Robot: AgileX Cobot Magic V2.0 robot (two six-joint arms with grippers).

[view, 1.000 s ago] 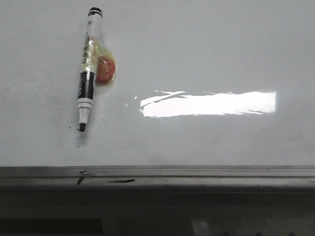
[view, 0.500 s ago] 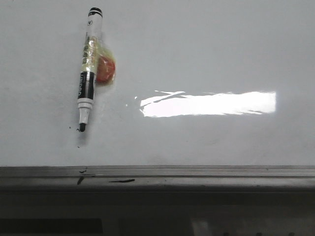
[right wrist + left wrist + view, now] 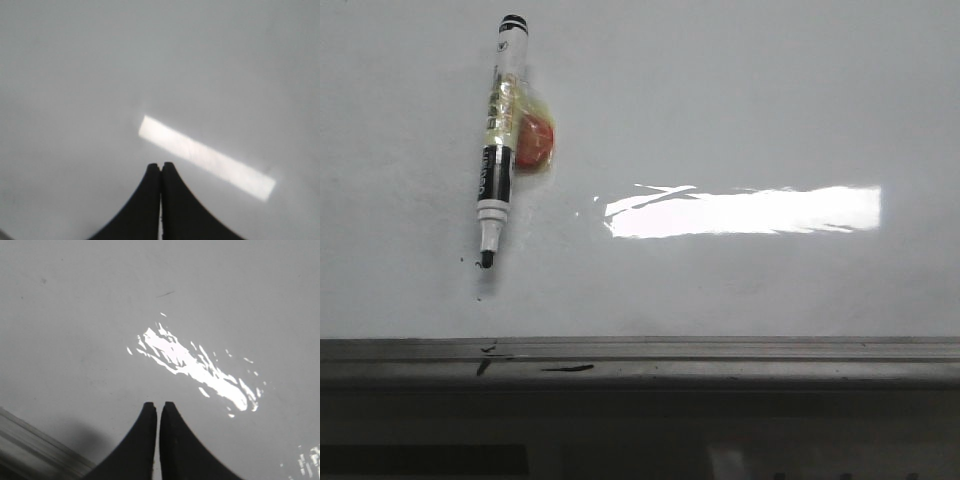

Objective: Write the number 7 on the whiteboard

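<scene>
The whiteboard [image 3: 740, 110] fills the front view, glossy white, with a bright rectangular light reflection on it. No drawn 7 shows on it. A black-and-white marker [image 3: 498, 140] lies on the board at the left, uncapped, tip toward the ledge, with an orange lump under yellowish tape stuck to its side. Neither gripper shows in the front view. My left gripper [image 3: 158, 405] is shut and empty over bare board [image 3: 75, 330]. My right gripper [image 3: 160, 165] is shut and empty over bare board [image 3: 75, 75].
A grey metal ledge [image 3: 720, 360] runs along the board's near edge, with short black dashes on it. Small black specks lie near the marker tip. The ledge also shows at a corner of the left wrist view [image 3: 30, 442].
</scene>
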